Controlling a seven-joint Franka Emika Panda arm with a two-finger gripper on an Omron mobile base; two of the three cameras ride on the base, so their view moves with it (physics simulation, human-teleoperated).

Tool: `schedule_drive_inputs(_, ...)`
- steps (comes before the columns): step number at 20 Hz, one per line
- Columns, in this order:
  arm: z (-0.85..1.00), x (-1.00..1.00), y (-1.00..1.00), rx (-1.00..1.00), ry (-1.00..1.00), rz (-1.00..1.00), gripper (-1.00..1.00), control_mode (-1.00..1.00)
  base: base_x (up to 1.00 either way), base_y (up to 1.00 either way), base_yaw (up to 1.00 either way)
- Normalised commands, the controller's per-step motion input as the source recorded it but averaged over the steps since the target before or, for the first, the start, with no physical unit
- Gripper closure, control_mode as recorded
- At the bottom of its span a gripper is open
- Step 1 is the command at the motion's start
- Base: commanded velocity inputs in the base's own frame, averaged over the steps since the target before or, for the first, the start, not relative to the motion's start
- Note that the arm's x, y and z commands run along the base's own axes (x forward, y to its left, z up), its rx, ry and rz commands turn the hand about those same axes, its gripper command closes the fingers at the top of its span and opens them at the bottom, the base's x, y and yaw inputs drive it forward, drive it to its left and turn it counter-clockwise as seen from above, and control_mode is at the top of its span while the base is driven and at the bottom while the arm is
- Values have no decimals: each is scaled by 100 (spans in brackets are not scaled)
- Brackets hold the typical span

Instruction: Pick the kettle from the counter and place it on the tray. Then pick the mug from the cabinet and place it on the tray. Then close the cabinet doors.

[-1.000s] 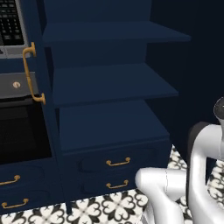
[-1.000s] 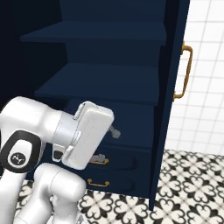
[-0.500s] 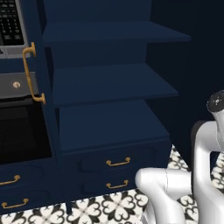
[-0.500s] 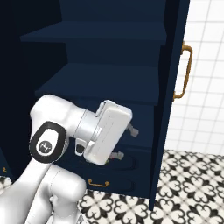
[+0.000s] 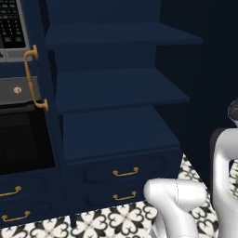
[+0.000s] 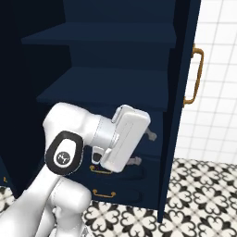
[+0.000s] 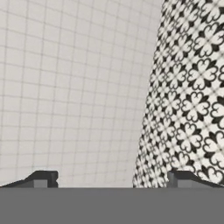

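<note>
Gripper (image 7: 109, 179) spread wide and empty, its tips well apart in the hand view; ahead of it lie white tiled wall (image 7: 74, 87) and patterned floor (image 7: 188, 109). Cabinet (image 6: 111, 88) stands behind the hand, doors open, right door (image 6: 183, 106) just beside it; shelves bare.

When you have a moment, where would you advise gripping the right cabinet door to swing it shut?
Judging by its pose, take the brass handle on the right door at mid-height, coming from the door's outer face with the open tool: the bar runs vertically and bows off the panel.
</note>
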Motion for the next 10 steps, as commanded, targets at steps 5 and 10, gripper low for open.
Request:
schedule_drive_inputs(5, 0, 23, -25, 0, 0, 10, -100, -100, 0, 0, 0)
schedule_drive_inputs(10, 0, 18, -35, 0, 0, 16, -100, -100, 0, 0, 0)
